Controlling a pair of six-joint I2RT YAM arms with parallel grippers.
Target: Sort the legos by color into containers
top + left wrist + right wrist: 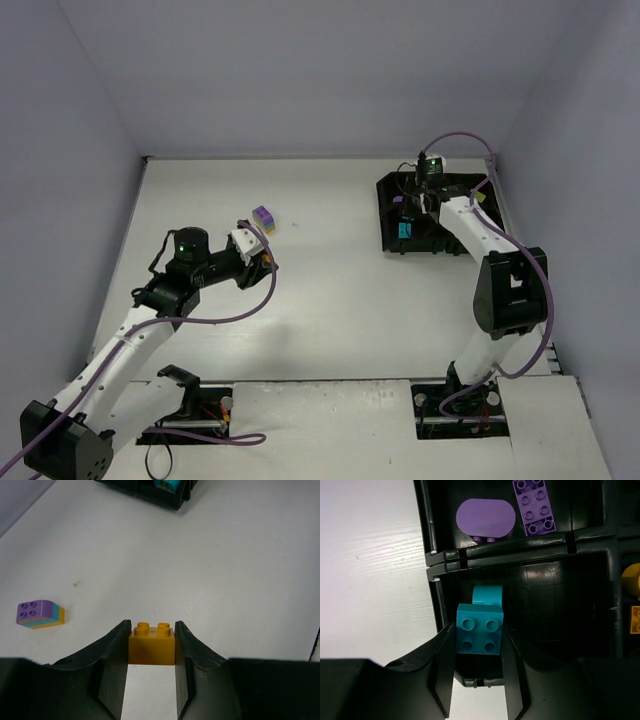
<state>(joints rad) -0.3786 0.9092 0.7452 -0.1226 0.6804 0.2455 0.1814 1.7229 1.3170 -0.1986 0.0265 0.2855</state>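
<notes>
My left gripper [152,628] is shut on an orange brick [152,645], studs up; in the top view it [264,257] is left of the table's middle. A small stack of purple, cyan and orange bricks [40,614] lies on the table to its left in the left wrist view, behind it in the top view [264,217]. My right gripper [479,647] is shut on a cyan brick [479,636] over the black tray's [390,245] near-left compartment, where a rounded cyan brick [487,595] lies. Two purple bricks [486,519] lie in the adjoining compartment, orange ones [634,619] in the right one.
The tray [150,492] stands at the back right, close to the right wall. Grey walls enclose the white table on three sides. Purple cables hang from both arms.
</notes>
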